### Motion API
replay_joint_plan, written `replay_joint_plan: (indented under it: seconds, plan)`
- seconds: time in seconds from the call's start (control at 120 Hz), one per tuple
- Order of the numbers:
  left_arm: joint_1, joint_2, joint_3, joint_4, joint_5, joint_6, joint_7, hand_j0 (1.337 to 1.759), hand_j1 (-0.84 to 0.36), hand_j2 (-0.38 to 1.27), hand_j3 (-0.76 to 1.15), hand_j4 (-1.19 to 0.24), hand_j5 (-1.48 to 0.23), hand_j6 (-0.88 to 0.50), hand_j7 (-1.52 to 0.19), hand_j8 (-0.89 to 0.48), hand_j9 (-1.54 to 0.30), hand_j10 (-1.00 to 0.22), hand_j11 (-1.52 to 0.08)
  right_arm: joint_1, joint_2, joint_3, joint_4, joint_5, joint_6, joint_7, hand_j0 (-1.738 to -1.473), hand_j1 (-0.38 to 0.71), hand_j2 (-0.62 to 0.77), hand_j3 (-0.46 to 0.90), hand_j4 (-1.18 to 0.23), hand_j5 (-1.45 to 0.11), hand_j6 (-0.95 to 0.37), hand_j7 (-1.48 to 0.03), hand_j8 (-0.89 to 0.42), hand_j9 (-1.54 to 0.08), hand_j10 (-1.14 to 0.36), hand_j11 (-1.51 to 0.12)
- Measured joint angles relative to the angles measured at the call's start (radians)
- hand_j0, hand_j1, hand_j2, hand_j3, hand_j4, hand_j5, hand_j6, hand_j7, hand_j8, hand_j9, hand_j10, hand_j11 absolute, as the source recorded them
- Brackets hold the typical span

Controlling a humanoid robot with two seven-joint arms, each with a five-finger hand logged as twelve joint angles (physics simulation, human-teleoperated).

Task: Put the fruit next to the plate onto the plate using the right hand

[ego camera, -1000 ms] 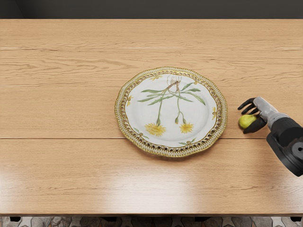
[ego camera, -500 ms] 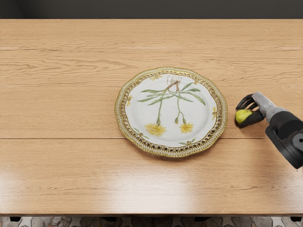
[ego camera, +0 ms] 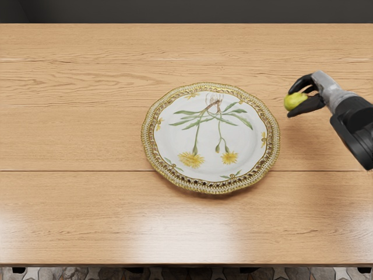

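A small yellow-green fruit (ego camera: pixel 294 101) is held in the right hand (ego camera: pixel 309 94), whose dark fingers (ego camera: pixel 299 83) are clamped around it, just beyond the upper right rim of a flowered plate (ego camera: pixel 148 140) set on a wooden bench (ego camera: pixel 87 76). The carrying step appears to be in hand. Next, the fruit must be brought over the plate's middle, lowered and released.
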Motion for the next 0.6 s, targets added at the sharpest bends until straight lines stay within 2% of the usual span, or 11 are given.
replay_joint_plan:
  seconds: [0.217, 0.292, 0.375, 0.6]
  plan:
    - [0.000, 0.000, 0.000, 0.000, 0.000, 0.000, 0.000, 1.658, 0.35, 0.00, 0.00, 0.00, 0.00, 0.00, 0.00, 0.00, 0.00, 0.00, 0.00, 0.061, 0.076, 0.002, 0.000, 0.031, 0.001, 0.000, -1.655, 0.28, 0.33, 0.00, -0.80, -1.19, -0.43, -1.10, -0.37, -1.15, -0.67, -1.18]
    - [0.000, 0.000, 0.000, 0.000, 0.000, 0.000, 0.000, 1.658, 0.35, 0.00, 0.00, 0.00, 0.00, 0.00, 0.00, 0.00, 0.00, 0.00, 0.00, 0.066, 0.116, 0.000, 0.000, 0.033, 0.002, 0.000, -1.655, 0.27, 0.32, 0.00, -0.80, -1.19, -0.43, -1.10, -0.37, -1.15, -0.68, -1.19]
    - [0.000, 0.000, 0.000, 0.000, 0.000, 0.000, 0.000, 1.658, 0.35, 0.00, 0.00, 0.00, 0.00, 0.00, 0.00, 0.00, 0.00, 0.00, 0.00, 0.069, 0.158, -0.004, 0.000, 0.035, 0.003, 0.000, -1.656, 0.30, 0.38, 0.00, -0.80, -1.20, -0.42, -1.10, -0.36, -1.15, -0.68, -1.19]
    - [0.000, 0.000, 0.000, 0.000, 0.000, 0.000, 0.000, 1.658, 0.35, 0.00, 0.00, 0.00, 0.00, 0.00, 0.00, 0.00, 0.00, 0.00, 0.00, 0.061, 0.246, -0.022, 0.000, 0.033, 0.003, -0.003, -1.656, 0.28, 0.36, 0.00, -0.81, -1.21, -0.42, -1.11, -0.37, -1.17, -0.70, -1.19]
